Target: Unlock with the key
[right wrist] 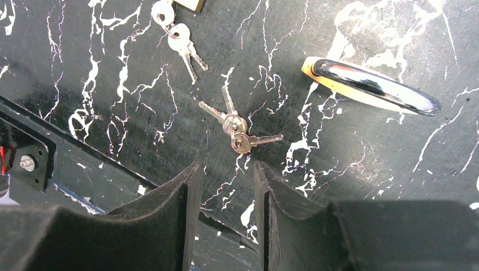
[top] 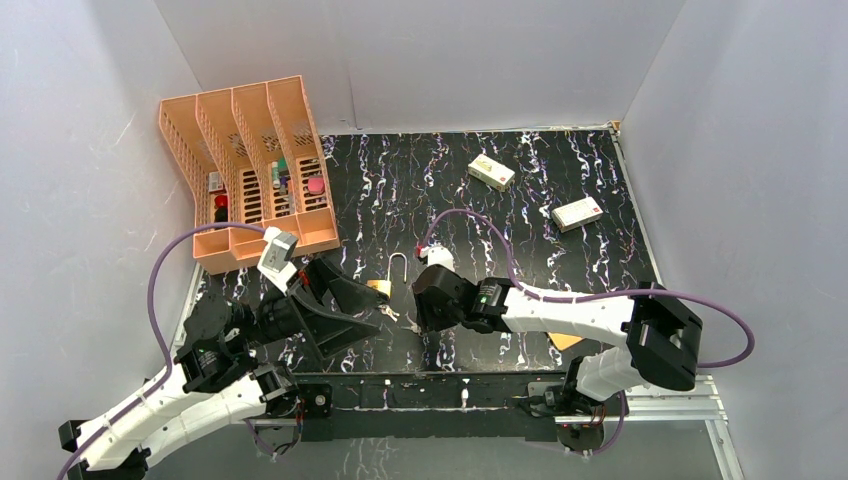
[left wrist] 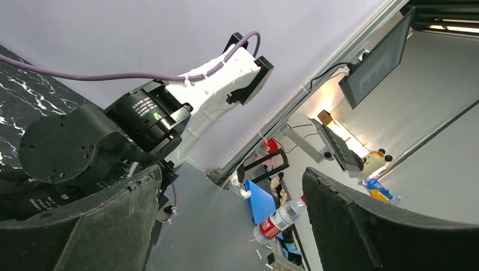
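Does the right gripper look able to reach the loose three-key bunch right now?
Probably yes: the right gripper is poised just short of the three-key bunch, jaws apart and empty, with only bare table between them. The other keys lie off to one side, clear of that path.

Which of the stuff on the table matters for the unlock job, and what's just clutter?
Job:
- key bunch, just ahead of the right gripper
- second bunch, beside the padlock

Clutter:
- orange organizer
- far box
- nearer box
- shiny yellow-edged piece
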Controlling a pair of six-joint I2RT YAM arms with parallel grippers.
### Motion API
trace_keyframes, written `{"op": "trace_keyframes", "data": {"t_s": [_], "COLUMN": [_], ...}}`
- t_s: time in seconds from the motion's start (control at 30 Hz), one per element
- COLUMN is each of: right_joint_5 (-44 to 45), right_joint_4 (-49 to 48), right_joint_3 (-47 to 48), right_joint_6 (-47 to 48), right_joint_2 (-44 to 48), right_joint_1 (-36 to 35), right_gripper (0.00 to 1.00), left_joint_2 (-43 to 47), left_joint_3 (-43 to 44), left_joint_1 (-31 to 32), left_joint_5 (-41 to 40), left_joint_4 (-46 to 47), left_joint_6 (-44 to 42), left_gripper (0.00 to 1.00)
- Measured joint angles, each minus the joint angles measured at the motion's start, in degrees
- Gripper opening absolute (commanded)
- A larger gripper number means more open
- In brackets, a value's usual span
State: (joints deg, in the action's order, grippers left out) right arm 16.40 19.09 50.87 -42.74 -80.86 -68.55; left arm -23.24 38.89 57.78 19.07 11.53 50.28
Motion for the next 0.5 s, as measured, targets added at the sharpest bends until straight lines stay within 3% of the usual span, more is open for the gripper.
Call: {"op": "trace_keyframes", "data": {"t_s": [0.3, 0.5], "right_joint_5": [0.0, 0.5], "right_joint_4": [0.0, -0.3], "right_joint_3": [0.0, 0.6], "right_joint_6": [0.1, 0.3], "right_joint_2": [-0.2, -2.8], "right_joint_1": [0.0, -0.2], "right_gripper": [0.46, 0.45], "left_joint_2": [0.3, 3.5], "left_joint_3": [0.2, 0.2], "left_joint_1": [0.0, 0.0], "left_joint_5": [0.3, -6.3], "left_joint_4": [-1.4, -6.8], "left_joint_6": [-1.0, -1.3], "left_gripper": [0.92, 0.94]}}
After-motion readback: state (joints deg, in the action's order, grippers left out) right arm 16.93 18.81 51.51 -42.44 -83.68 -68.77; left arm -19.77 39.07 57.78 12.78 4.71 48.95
